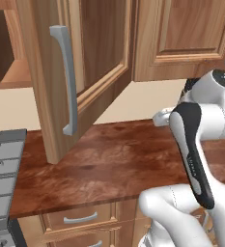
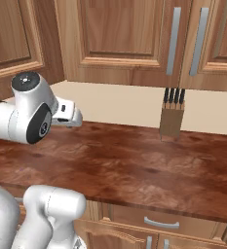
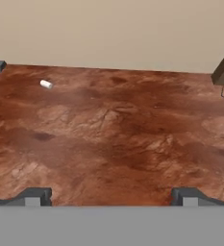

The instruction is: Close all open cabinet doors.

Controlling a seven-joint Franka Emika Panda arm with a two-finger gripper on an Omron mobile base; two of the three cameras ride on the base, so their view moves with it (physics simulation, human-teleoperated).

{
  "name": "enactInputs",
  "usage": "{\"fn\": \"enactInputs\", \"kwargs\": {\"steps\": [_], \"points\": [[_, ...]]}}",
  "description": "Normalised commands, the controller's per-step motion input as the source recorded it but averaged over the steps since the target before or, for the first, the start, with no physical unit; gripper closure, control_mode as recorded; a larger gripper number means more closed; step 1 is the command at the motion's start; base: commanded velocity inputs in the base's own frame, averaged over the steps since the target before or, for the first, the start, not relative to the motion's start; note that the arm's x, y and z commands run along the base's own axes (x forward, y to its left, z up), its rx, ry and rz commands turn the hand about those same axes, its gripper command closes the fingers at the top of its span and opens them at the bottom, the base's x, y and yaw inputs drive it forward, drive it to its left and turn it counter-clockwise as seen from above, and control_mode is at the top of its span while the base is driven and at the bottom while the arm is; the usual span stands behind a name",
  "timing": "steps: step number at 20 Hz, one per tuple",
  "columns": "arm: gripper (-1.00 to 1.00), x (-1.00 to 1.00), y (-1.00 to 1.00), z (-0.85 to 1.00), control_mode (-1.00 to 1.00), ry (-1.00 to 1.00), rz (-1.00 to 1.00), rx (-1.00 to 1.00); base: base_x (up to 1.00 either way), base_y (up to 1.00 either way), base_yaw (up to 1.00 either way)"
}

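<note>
Your two-finger gripper [image 3: 111, 196] stands wide apart, holding nothing, above the reddish-brown wooden countertop [image 3: 108, 139]. Its hand is mostly hidden behind the arm in the left base view. One tall brown wooden cabinet door [image 1: 70, 72] with a grey bar handle hangs open at upper left. No writing is readable.

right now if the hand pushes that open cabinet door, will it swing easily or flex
The open cabinet door looks like rigid framed wood, so it should probably swing on its hinges rather than flex. Its long bar handle may snag the open hand, so pushing the flat panel seems safer.
</note>
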Motion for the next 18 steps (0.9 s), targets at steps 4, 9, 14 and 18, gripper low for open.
{"fn": "enactInputs", "kwargs": {"steps": [4, 9, 14, 18], "points": [[-1.00, -0.58, 0.00, 0.25, -1.00, -0.18, 0.04, 0.00, 0.00, 0.00, 0.00], [-1.00, -0.49, 0.00, 0.29, -1.00, -0.15, 0.06, 0.00, 0.00, 0.00, 0.00], [-1.00, -0.48, 0.00, 0.29, -1.00, -0.17, 0.08, 0.00, 0.00, 0.00, 0.00], [-1.00, -0.44, 0.00, 0.42, -1.00, -0.11, 0.06, 0.00, 0.00, 0.00, 0.00]]}}
